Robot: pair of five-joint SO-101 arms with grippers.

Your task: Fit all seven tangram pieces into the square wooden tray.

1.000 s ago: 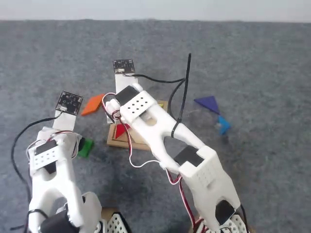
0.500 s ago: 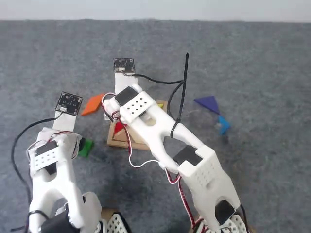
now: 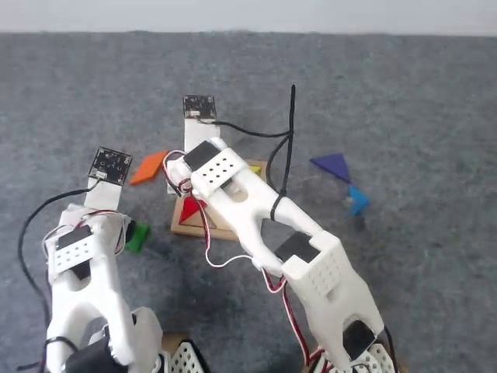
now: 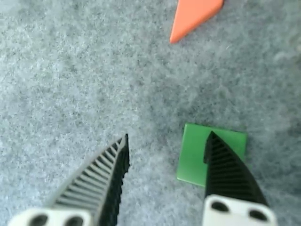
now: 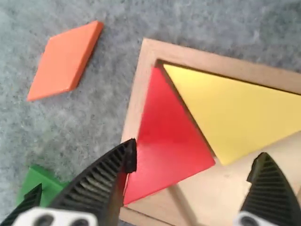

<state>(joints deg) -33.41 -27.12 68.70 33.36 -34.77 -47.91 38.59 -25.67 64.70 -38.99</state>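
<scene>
Both gape empty — left pincer (image 4: 168, 135) at the green square (image 4: 192, 157), right pincer (image 5: 197, 148) over the red triangle (image 5: 164, 134).

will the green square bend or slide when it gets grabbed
Probably stiff: the green square shows a crisp, thick edge, so it shouldn't bend. It lies flat on the fuzzy grey mat, so it likely won't roll, and may drag rather than slide. Its low sides give the open left gripper little to pinch.

I count seven tangram pieces: orange piece (image 3: 147, 167), green piece (image 3: 137, 236), blue piece (image 3: 356, 200), red triangle (image 3: 191, 210), yellow triangle (image 5: 235, 113), purple triangle (image 3: 332, 165), wood-coloured triangle; and one wooden tray (image 5: 141, 75).
</scene>
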